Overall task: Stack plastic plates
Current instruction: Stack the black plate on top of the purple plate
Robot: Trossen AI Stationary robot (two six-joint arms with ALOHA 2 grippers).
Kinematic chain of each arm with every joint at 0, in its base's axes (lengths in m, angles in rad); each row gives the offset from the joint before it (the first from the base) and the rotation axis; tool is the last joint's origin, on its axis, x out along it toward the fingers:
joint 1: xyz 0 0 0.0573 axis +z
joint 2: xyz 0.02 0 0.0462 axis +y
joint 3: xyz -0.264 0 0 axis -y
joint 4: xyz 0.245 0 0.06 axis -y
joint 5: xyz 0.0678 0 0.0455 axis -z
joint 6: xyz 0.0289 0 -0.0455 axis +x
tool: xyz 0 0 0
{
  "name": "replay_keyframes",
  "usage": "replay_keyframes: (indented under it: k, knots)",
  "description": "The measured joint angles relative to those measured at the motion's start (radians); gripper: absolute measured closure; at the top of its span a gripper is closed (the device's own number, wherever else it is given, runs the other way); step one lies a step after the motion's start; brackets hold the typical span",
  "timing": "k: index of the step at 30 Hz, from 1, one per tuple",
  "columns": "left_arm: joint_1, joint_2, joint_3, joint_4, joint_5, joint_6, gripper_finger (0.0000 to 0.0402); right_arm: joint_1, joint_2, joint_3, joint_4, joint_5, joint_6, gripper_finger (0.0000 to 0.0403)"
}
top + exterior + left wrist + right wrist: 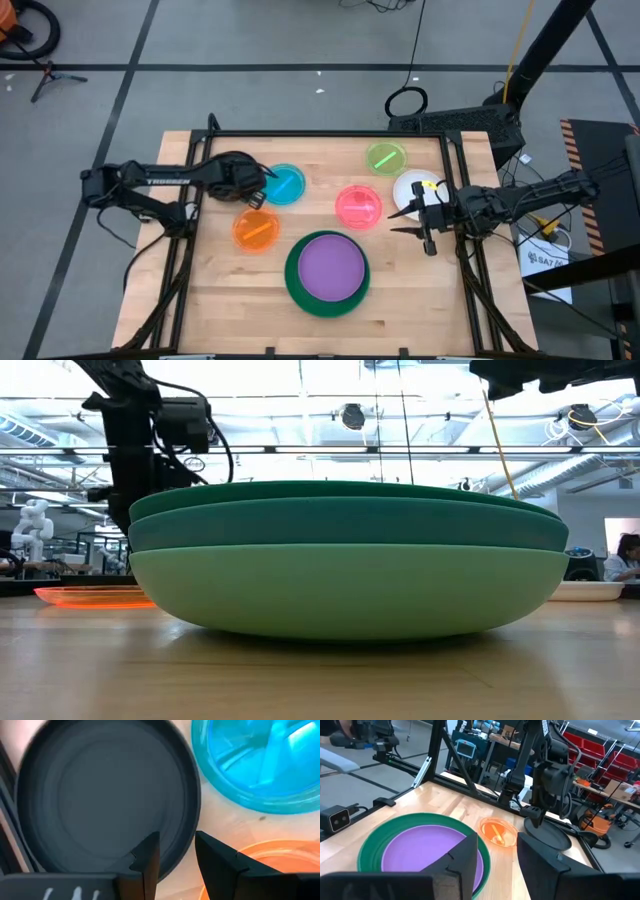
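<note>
- Plates lie spread over the wooden tabletop (215,290), some stacked and some single.
- Near the front edge sits the stack (327,273): the purple plate (329,268) lies on top, ringed by a dark green rim; the low view shows three big plates nested there, the mint plate (350,590) at the bottom, the teal plate (340,523) in the middle and the dark green plate (330,490) above.
- The pink plate (358,205) lies just behind the stack, toward the right.
- The lime plate (385,157) sits near the far edge, well apart from the stack.
- The white plate (412,187) lies at the right side, partly under the right arm.
- The blue plate (284,184) and the orange plate (255,230) sit on the left half, close together but not touching.
- The black plate (100,795) lies beside the blue one, under the left arm.
- The left claw (175,852) hangs over the black plate's rim, with its fingers a little spread and the rim showing between them; I cannot tell whether they touch it.
- The right claw (417,220) hovers by the white plate, spread and holding nothing.
</note>
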Motion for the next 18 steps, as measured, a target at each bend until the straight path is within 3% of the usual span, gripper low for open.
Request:
replay_keyframes:
  k: [6,18]
  knots:
    - [0.007,0.024,0.000,0.007,0.060,0.032,0.0270,0.000,0.000,0.000,-0.001,0.000,-0.009,0.0273]
    - [0.007,0.044,0.000,0.073,0.061,0.003,0.0270,0.000,0.000,0.000,-0.004,0.000,-0.034,0.0273]
